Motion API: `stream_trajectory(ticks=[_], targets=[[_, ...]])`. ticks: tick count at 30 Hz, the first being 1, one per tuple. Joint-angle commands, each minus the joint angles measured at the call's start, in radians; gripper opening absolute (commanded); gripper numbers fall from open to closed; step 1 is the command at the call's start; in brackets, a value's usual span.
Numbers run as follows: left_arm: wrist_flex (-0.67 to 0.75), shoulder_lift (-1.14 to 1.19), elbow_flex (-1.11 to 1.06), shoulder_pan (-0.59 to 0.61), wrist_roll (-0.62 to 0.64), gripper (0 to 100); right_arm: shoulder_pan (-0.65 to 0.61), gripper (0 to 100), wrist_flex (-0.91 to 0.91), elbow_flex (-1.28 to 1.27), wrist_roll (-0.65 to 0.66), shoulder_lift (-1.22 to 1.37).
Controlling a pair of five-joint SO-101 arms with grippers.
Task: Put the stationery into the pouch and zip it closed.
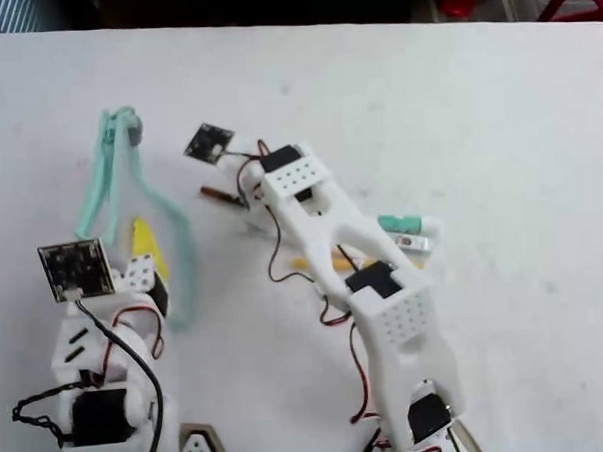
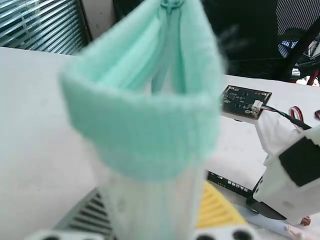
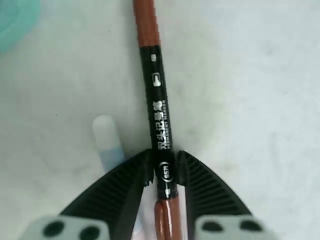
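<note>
A mint-green pouch lies on the white table with its mouth gaping. My left gripper is shut on its near edge. In the left wrist view the pouch stands open just past my left gripper. My right gripper is shut on a red-brown and black marker low over the table, right of the pouch. The right wrist view shows the marker clamped between the black fingers of my right gripper. A glue stick with a teal cap lies to the right.
A small white item and a yellow piece lie by the right arm's forearm. A pale white-blue stick rests on the table beside the marker. The right arm's white body stands close to the pouch.
</note>
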State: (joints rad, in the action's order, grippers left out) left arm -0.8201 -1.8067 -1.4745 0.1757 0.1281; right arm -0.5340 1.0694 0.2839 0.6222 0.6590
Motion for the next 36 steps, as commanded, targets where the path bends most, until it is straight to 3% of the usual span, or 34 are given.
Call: stream_trajectory(ticks=[1, 8, 14, 22, 26, 30, 36], targets=[[0.014, -0.016, 0.044, 0.008, 0.006, 8, -0.002, 3.9, -0.005, 0.029, 0.005, -0.015], [0.006, -0.016, 0.044, -0.045, 0.008, 8, 0.094, 1.8, 0.058, 0.034, -0.143, -0.274], [0.015, -0.016, 0.071, -0.067, 0.012, 8, 0.12, 1.8, 0.082, -0.074, -0.155, -0.527], [-0.063, -0.016, 0.16, -0.274, 0.006, 8, 0.114, 1.8, 0.157, -0.298, -0.164, -0.961], [-0.086, -0.016, 0.16, -0.315, 0.005, 8, 0.116, 1.8, 0.093, -0.519, -0.169, -1.201], [-0.087, -0.016, 0.153, -0.314, 0.005, 8, 0.116, 1.8, -0.081, -0.796, -0.299, -1.4], [-0.12, -0.016, 0.143, -0.314, -0.028, 8, 0.124, 1.8, -0.248, -1.037, -0.321, -1.523]])
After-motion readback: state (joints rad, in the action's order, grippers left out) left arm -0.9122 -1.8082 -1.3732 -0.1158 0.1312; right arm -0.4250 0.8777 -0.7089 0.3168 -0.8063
